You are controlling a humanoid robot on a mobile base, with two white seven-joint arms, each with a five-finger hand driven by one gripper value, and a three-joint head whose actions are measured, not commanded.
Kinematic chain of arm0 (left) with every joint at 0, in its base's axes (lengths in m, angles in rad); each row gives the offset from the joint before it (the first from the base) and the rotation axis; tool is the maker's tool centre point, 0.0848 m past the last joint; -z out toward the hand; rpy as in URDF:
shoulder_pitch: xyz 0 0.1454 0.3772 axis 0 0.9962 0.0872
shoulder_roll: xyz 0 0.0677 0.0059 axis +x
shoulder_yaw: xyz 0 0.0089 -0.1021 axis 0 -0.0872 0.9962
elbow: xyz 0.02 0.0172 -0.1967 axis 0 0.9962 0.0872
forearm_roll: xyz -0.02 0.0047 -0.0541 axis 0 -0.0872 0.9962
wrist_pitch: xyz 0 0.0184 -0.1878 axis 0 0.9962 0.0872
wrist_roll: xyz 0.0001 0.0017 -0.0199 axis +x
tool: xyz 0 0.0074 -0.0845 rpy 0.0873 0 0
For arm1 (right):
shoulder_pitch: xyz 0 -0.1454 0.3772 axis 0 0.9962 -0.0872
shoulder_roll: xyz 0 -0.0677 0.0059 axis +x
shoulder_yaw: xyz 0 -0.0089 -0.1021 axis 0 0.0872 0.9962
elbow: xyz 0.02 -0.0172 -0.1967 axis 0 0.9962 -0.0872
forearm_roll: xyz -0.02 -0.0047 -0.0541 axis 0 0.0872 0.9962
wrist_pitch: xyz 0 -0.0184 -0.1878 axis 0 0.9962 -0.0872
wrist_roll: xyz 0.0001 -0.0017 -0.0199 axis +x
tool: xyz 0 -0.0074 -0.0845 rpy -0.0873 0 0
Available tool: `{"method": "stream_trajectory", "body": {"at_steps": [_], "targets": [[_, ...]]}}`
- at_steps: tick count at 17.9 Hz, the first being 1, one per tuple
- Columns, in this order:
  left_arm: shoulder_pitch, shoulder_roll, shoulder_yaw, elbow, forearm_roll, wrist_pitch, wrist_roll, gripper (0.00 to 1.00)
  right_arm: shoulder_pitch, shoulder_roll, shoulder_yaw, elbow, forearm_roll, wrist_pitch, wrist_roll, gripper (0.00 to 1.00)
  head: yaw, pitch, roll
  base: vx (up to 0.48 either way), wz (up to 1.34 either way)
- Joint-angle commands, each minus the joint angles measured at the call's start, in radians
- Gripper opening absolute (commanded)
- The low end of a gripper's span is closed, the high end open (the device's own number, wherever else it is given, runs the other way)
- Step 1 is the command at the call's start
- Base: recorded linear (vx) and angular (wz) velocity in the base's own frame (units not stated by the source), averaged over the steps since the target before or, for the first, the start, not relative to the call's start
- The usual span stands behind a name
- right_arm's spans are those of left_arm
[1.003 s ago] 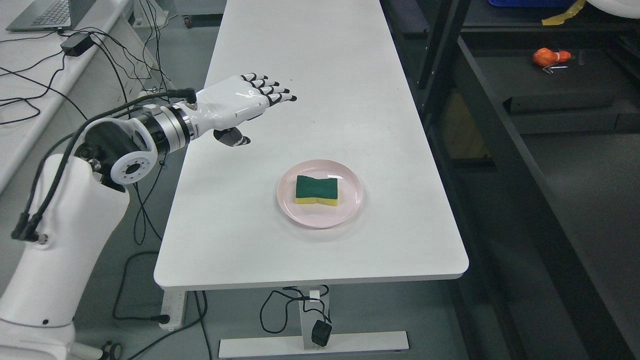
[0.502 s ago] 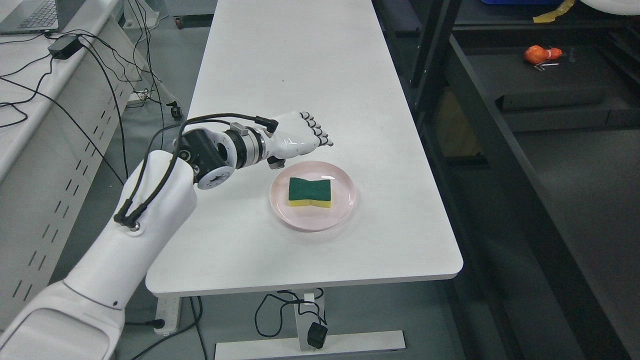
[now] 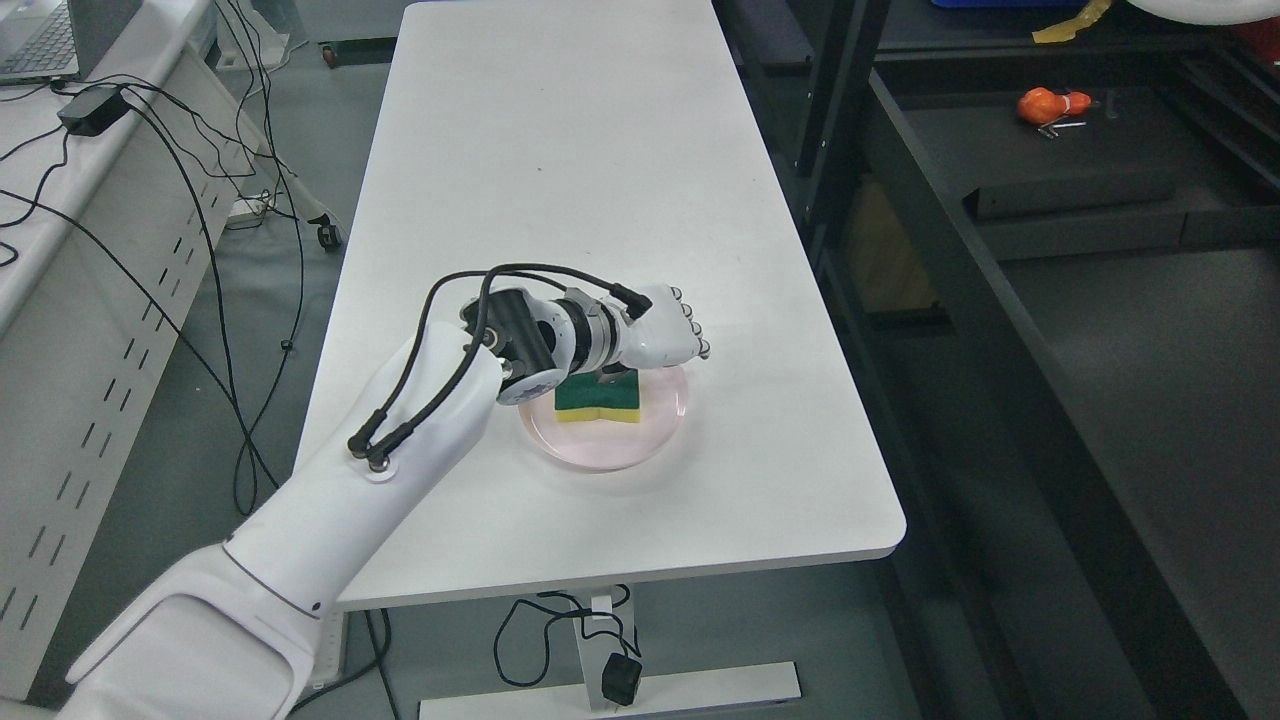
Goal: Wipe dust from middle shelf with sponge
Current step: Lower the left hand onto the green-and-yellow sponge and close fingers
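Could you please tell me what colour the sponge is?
The sponge is dark green on top, yellow beneath, seen in the head view.

- The left hand (image 3: 668, 338) hangs over the far part of a pink plate (image 3: 655, 441) on the white desk (image 3: 560, 150), palm down.
- A green-and-yellow sponge (image 3: 598, 400) lies on the plate, partly hidden beneath the wrist.
- To the right stands a dark shelf (image 3: 1080, 215) with a small orange object (image 3: 1040, 103) at its far end.

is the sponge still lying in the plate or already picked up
In the plate. The sponge lies flat, green side up, on the pink plate; the left hand hovers above it, fingers extended, not gripping.
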Motion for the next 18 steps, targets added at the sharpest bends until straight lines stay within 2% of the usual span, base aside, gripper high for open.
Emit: {"method": "stream_trajectory", "body": {"at_steps": [1,4,11,14,18], "targets": [[-0.048,-0.006,-0.070,-0.108,-0.009,0.003,-0.103,0.87,0.000,-0.017,0.000,-0.017,0.000,0.001,-0.001,1.00,0.0000,0.000,0.000,0.000,0.00],[-0.033,0.004,-0.057,-0.198,-0.008,0.002,-0.174,0.87,0.000,-0.017,0.000,-0.017,0.000,0.001,-0.001,1.00,0.0000,0.000,0.000,-0.001,0.05],[0.111,0.002,-0.072,-0.242,-0.020,-0.001,-0.174,0.87,0.000,-0.017,0.001,-0.017,0.000,0.001,-0.001,1.00,0.0000,0.000,0.000,0.001,0.01],[0.104,0.013,-0.063,-0.263,-0.028,0.002,-0.184,0.87,0.000,-0.017,0.000,-0.017,0.000,0.001,-0.001,1.00,0.0000,0.000,0.000,0.000,0.00],[0.010,0.086,-0.018,-0.277,-0.055,0.002,-0.223,0.87,0.000,-0.017,0.001,-0.017,0.000,0.001,-0.001,1.00,0.0000,0.000,0.000,0.000,0.00]]}}
